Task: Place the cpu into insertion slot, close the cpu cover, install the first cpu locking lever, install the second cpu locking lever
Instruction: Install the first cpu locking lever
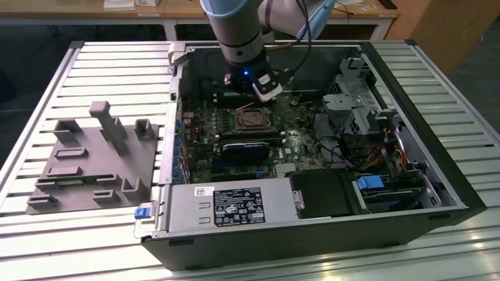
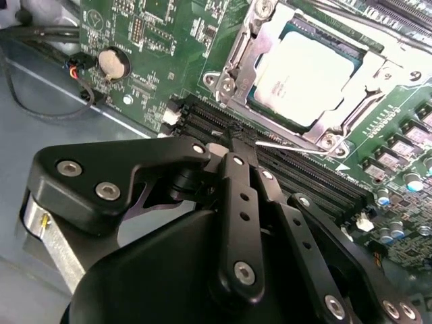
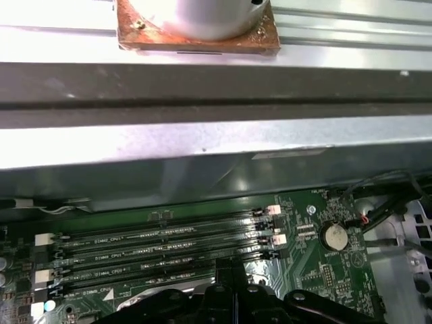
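Hovering low over memory slots (image 2: 307,177) w/ pincer (image 2: 244,138) pinched shut, nothing clearly held. Right at the tips: thin locking lever (image 2: 278,143), long axis at a slant to memory slots; touching or not, can't tell. Just past it, cpu (image 2: 312,71) seated, cpu cover (image 2: 370,79) down over its edges. In exterior view, insertion slot (image 1: 252,119) mid-motherboard (image 1: 205,132), just beside the arm's tip.

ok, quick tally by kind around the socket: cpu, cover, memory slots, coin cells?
cpu: 1
cpu cover: 1
memory slots: over 4
coin cell: 1
Total: over 7
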### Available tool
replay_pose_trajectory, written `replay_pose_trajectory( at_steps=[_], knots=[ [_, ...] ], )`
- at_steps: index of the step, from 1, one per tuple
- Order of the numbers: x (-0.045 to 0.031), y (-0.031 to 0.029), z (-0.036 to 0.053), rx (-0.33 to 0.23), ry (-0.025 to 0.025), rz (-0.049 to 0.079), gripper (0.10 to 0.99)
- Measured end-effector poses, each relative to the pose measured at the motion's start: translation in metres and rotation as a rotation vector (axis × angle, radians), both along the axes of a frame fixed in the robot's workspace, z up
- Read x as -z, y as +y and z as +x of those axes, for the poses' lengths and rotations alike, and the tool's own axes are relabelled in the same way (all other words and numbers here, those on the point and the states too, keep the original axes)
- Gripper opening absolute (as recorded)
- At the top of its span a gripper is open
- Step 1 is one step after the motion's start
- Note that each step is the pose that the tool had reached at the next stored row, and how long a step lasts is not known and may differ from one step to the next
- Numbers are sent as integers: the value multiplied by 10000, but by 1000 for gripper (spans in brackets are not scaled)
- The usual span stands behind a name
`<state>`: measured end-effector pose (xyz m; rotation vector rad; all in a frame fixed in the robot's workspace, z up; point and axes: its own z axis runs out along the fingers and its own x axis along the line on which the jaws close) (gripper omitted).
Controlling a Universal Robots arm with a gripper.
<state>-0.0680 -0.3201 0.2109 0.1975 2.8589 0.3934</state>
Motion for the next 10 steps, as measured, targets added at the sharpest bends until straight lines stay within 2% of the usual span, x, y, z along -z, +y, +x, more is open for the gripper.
replay_pose_trajectory(
  at_steps=[5, 10],
  knots=[
    [29, 24, -7, 132, -29, -113, 102],
    [41, 72, -18, 212, -32, -155, 102]
  ],
)
